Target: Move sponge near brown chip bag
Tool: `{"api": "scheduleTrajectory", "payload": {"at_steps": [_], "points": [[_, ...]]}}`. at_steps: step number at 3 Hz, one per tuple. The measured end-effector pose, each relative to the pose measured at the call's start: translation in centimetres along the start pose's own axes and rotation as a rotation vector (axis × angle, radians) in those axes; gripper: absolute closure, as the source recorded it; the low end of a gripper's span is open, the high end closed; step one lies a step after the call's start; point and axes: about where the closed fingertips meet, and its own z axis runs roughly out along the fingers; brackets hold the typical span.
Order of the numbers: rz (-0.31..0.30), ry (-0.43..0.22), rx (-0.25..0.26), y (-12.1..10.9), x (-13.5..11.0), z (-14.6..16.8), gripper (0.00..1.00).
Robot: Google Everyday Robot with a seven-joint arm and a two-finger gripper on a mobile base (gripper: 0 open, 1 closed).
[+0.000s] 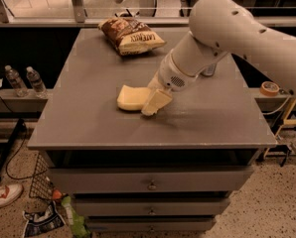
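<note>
The pale yellow sponge [131,97] lies on the grey table [88,108], left of centre. The brown chip bag [131,34] lies at the far edge of the table, well behind the sponge. My gripper [155,102] reaches down from the white arm [222,29] and sits at the sponge's right end, low over the tabletop and touching or overlapping the sponge's edge.
A dark object stands partly hidden behind the arm [208,71]. Two water bottles [26,81] stand on a low shelf to the left. A roll of tape [269,88] lies on the shelf at right. Drawers [150,182] face the front below the tabletop.
</note>
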Motion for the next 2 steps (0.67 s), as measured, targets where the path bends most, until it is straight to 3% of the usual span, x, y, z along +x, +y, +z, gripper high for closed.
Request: {"api": "scheduleTrajectory", "payload": {"at_steps": [1,2], "points": [[0.012,-0.019,0.01,-0.8,-0.6,0.0,0.65],[0.076,-0.067,0.075,-3.2,-1.3,-1.7,0.88]]}}
